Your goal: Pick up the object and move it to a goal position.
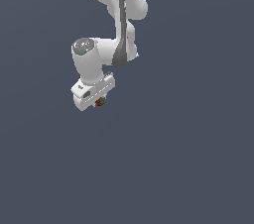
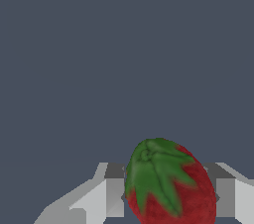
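The arm [image 1: 116, 15] is reaching down from the top of the exterior view over a plain grey floor [image 1: 188, 158], and no goal marker is showing anywhere on it. The gripper [image 1: 98, 103] is hanging at its end, left of centre in the exterior view, with the strawberry [image 1: 100, 101] peeking out just beneath the white hand. In the wrist view the strawberry [image 2: 169, 186] is sitting between the two fingers [image 2: 114, 191], which are standing closed in against its sides, so the gripper appears to be pinching the fruit across its middle; whether the pads are truly pressing is not fully clear, since the contact lines are hidden behind the berry. The green cap is facing the camera and the red body is trailing away behind it. Judged from its looks, the berry is likely behaving as a very light, small, rounded thing with a tapering body, so it is probably prone to squirting out toward the narrow tip if squeezed off-centre. The widest band just behind the cap is seeming the safest place to hold, with modest force.
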You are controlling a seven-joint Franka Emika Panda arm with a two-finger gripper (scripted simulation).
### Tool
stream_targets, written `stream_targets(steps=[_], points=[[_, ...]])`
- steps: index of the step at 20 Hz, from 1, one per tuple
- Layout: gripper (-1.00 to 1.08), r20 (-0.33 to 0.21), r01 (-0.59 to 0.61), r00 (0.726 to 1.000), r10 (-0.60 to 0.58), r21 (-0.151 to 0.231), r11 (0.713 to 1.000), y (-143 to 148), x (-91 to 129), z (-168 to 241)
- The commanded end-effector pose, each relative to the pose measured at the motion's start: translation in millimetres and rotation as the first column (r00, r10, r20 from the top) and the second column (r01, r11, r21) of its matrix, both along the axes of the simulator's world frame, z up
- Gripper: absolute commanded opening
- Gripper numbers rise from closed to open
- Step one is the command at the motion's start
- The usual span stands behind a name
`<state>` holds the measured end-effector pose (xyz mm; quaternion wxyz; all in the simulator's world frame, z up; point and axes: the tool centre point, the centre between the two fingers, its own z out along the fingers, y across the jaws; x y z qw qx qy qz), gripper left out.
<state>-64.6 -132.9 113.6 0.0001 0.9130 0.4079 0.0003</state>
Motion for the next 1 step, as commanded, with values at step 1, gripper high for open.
stream_targets(steps=[1], points=[[-1.00,0.000,-0.002,1.000,0.002,0.000,1.000,-2.3,0.0,2.0]])
